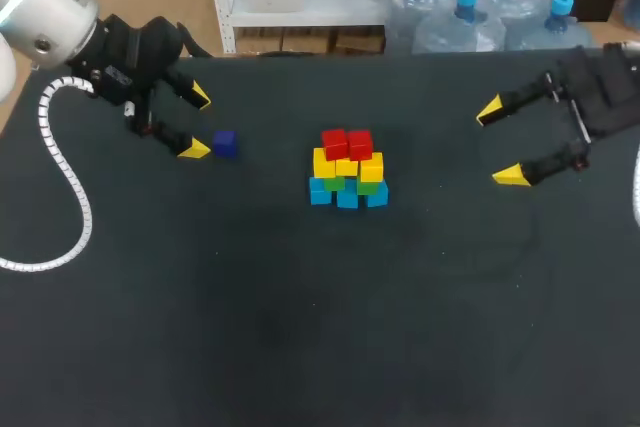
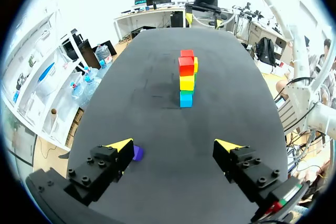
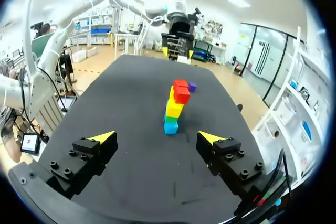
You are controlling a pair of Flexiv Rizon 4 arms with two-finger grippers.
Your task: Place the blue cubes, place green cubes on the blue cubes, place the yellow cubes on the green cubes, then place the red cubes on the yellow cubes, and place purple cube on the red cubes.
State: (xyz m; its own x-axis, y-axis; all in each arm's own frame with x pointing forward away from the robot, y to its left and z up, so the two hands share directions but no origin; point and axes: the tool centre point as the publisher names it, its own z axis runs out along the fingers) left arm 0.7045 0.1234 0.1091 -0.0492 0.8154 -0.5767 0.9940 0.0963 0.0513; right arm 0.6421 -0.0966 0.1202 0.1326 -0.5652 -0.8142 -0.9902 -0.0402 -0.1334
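Blue cubes (image 1: 347,195) make the bottom row of the stack, which stands about mid-surface and is the nearest of the task's things to me. On them sit the green cubes (image 1: 334,184), mostly hidden between the layers, then the yellow cubes (image 1: 345,165), and on top the red cubes (image 1: 347,143), side by side. The bottom layer is wider than the top one, which I judge is what lets the pile stand steady and leaves one flat seat on top for the last piece. The blocks look like small, hard, sharp-edged cubes with smooth, evenly coloured faces. I cannot tell whether they are wood or plastic. The surface (image 1: 300,327) under them is dark and matte, like a mat, and should keep them from sliding.

A little farther and to the left, the purple cube (image 1: 224,144) lies alone on the surface, well apart from the stack. It sits just beside the nearer yellow tip (image 1: 195,150) of my left jaws, not between them. Those jaws are spread wide and hold nothing. I judge they have yet to line up to close on this cube, the only one not yet stacked.

Far right, my right jaws are also spread wide and empty, well clear of the stack, probably so they stay out of the way.
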